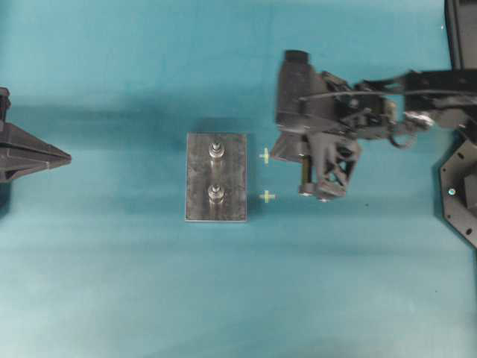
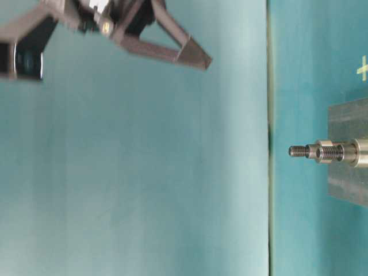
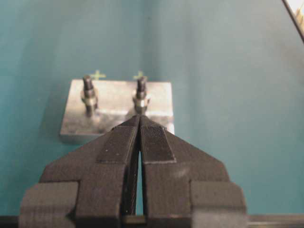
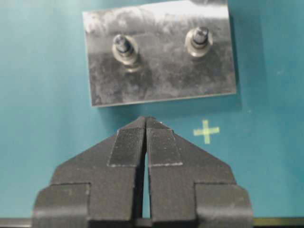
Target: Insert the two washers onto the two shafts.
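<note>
A grey metal plate (image 1: 232,179) lies mid-table with two upright threaded shafts, one (image 1: 216,148) farther and one (image 1: 216,194) nearer. In the right wrist view each shaft (image 4: 124,46) (image 4: 200,36) carries a silvery ring low down. I cannot tell a loose washer from these rings. My right gripper (image 4: 146,118) hangs high over the table just right of the plate, pointing steeply down, shut with nothing between its pads; its tip (image 2: 208,57) is well above the shafts. My left gripper (image 1: 68,157) rests at the far left, shut and empty, aimed at the plate (image 3: 118,97).
Two yellow cross marks (image 1: 264,155) (image 1: 267,196) sit on the teal table just right of the plate. The right arm (image 1: 402,97) reaches in from the right, and a dark base (image 1: 458,186) stands at the right edge.
</note>
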